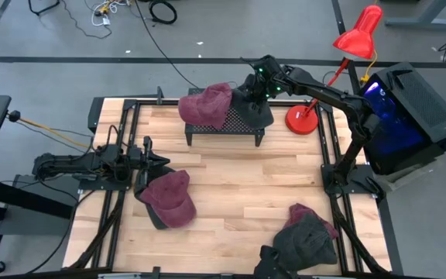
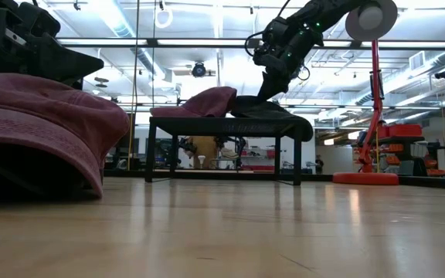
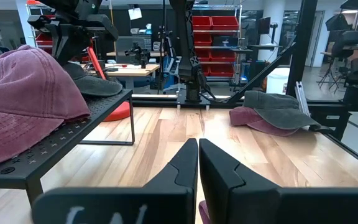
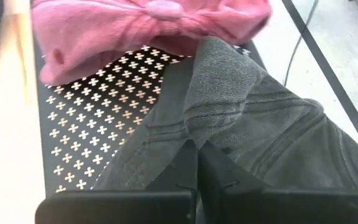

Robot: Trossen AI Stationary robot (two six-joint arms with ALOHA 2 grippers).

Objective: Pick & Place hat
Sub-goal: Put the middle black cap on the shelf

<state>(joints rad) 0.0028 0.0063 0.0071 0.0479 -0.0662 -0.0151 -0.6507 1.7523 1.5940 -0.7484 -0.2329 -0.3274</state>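
From above, the right end effector [image 1: 255, 87] is reaching over the black perforated rack [image 1: 242, 122] at the far side of the table [image 1: 238, 178], its fingers pinched shut on a fold of the dark grey hat [image 1: 255, 105] lying on the rack beside a maroon hat [image 1: 207, 105]. The left end effector [image 1: 155, 160] is waiting at the table's left edge, closed and empty, just beside a second maroon hat [image 1: 169, 198]; two more hats [image 1: 308, 236] are sitting stacked near the front edge.

At table height, the right end effector [image 2: 273, 77] is bearing down on the grey hat [image 2: 273, 114], which is drooping over the rack's right end.

The left wrist camera is showing its closed fingers [image 3: 197, 171] pointing across the bare wood.

The right wrist camera is showing washed grey twill with stitched seams, soft and creased, bunching up between the fingers [image 4: 197, 165]. The pinch appears to be taking only a thin ridge of cloth, so the hat could slip free on lifting, or its limp brim could drag against the neighbouring maroon hat [image 4: 148, 25] and pull it off the rack.
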